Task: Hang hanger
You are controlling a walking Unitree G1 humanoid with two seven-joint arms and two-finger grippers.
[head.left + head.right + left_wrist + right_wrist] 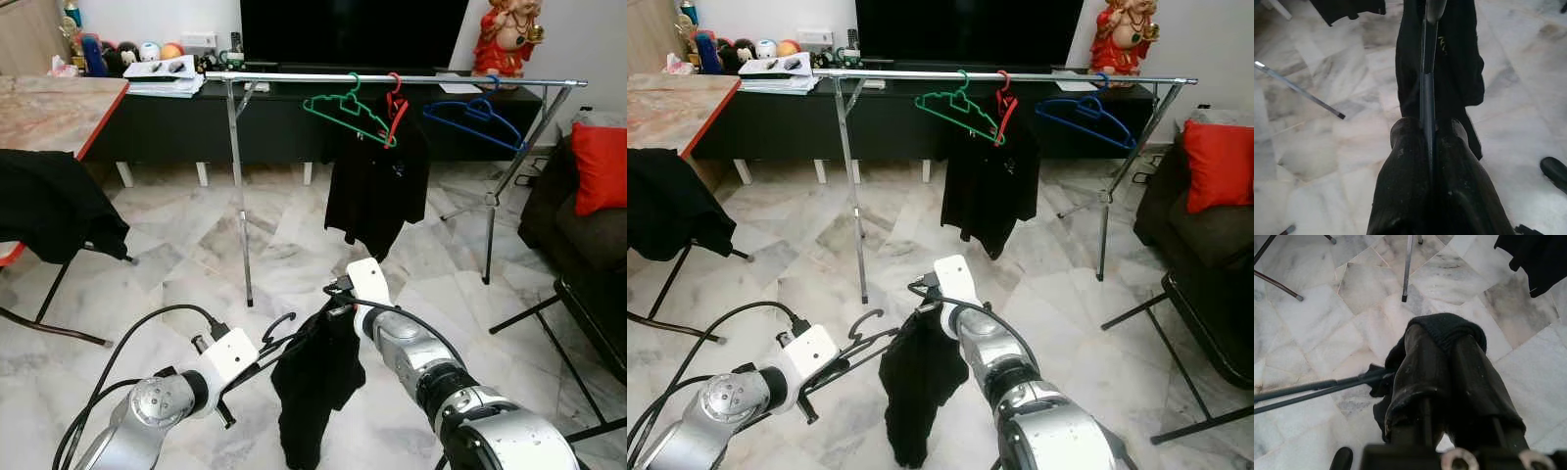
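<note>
marble floor [176, 245]; left end effector [257, 354] grips hanger [279, 333], right end effector [338, 311] pinches garment [313, 382].

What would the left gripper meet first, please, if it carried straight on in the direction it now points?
Probably the black garment hanging from the right gripper, at the tip of the black plastic hanger that the left gripper already clamps; beyond it lies bare marble floor. Depth is unclear.

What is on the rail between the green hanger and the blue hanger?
One red hanger carrying a black shirt hangs there, close beside the green hanger; the rail toward the blue hanger is bare, in both eye views.
</note>
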